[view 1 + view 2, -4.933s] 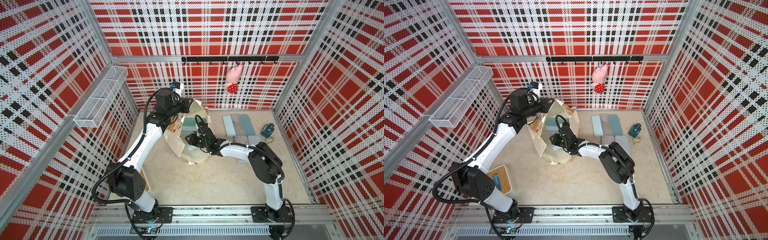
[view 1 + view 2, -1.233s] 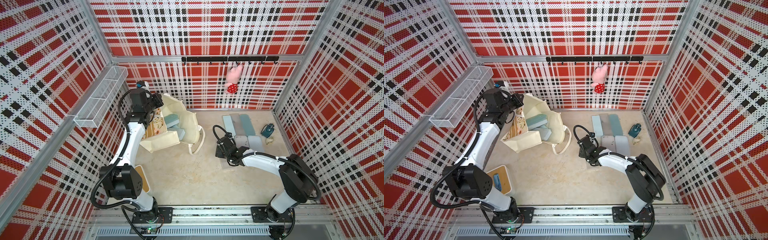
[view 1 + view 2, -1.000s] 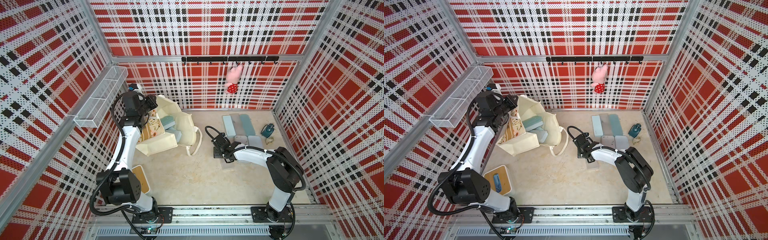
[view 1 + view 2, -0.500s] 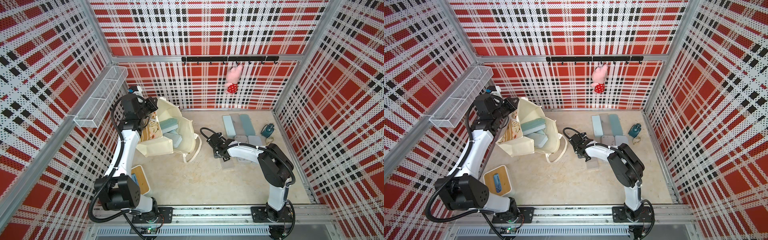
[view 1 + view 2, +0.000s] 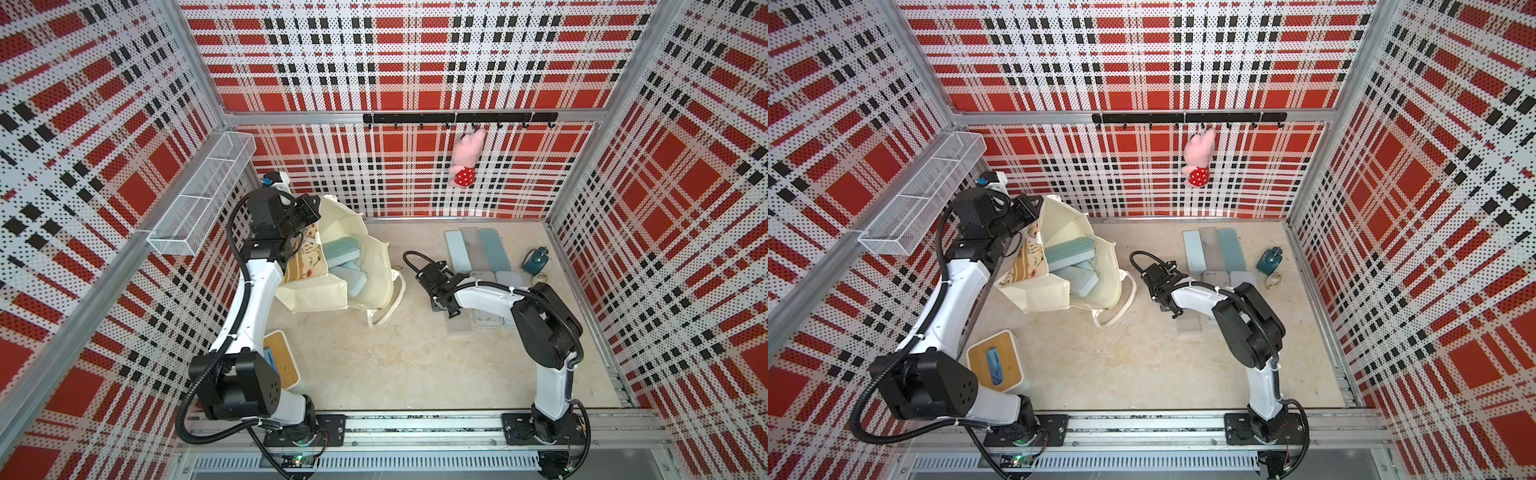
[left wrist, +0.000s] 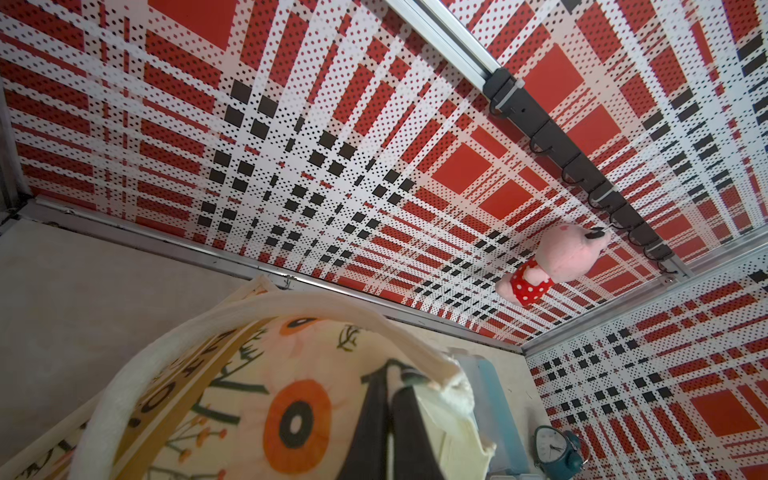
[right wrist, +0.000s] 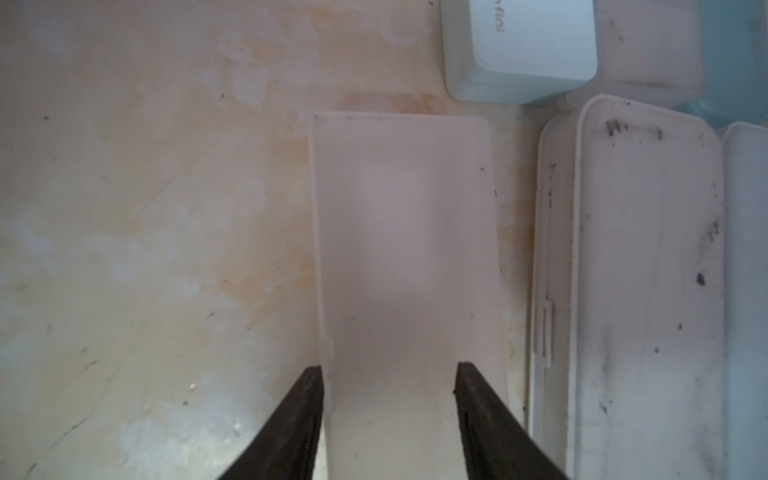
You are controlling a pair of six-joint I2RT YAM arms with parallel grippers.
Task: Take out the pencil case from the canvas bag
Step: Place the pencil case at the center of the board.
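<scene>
The cream canvas bag [image 5: 320, 291] [image 5: 1042, 295] lies tipped at the left rear with its mouth facing right. Three pale blue pencil cases [image 5: 340, 249] [image 5: 349, 280] show inside it. My left gripper [image 5: 311, 210] [image 6: 390, 372] is shut on the bag's upper rim, next to its padded handle [image 6: 291, 303]. A greyish pencil case [image 5: 459, 326] [image 7: 403, 249] lies flat on the table, right of the bag. My right gripper [image 5: 449, 309] [image 7: 388, 370] hangs over its near end. The jaws stand apart, narrower than the case, with nothing gripped between them.
Several more pencil cases [image 5: 478, 253] [image 7: 640, 270] lie at the back right, beside a teal alarm clock [image 5: 536, 262]. A pink plush [image 5: 465, 158] hangs from the hook rail. A wire basket [image 5: 203, 203] sits on the left wall. A wood-topped box [image 5: 994, 359] stands by the left arm's base.
Some seconds ago my right gripper reached into the bag; now it is over a case on the table, jaws narrower than a second ago. The left arm pulled the bag to the left rear.
</scene>
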